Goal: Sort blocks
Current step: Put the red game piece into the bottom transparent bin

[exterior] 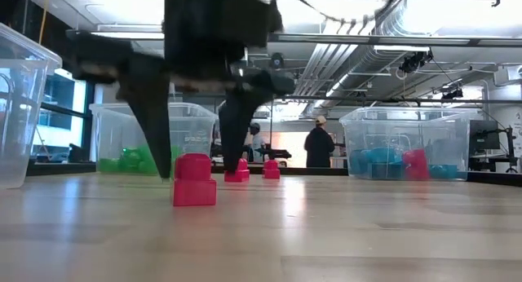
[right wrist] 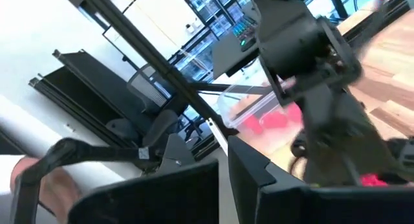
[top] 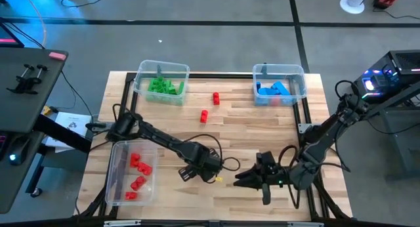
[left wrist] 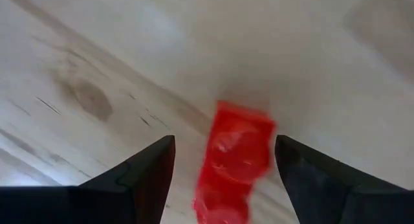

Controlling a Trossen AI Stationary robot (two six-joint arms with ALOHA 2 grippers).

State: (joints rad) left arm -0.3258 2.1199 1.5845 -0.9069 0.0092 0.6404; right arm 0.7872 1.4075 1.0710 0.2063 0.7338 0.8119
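A: Hovering over a red block (left wrist: pixel 234 162) on the bench (top: pixel 243 132), the left end effector (left wrist: pixel 225 169) is standing open, fingers either side, gripping nothing.

B: And the right end effector (top: pixel 252 180)?

A: Waiting shut and empty near the front edge. Other red blocks (top: pixel 215 98) are sitting mid-bench; more are lying in the near-left bin (top: pixel 117 187).

B: How is it likely handling?

A: Probably light, rigid, slick plastic. I'm judging the flat side walls the best hold, low beneath the stud, squeezed squarely so it isn't tipping or popping out.
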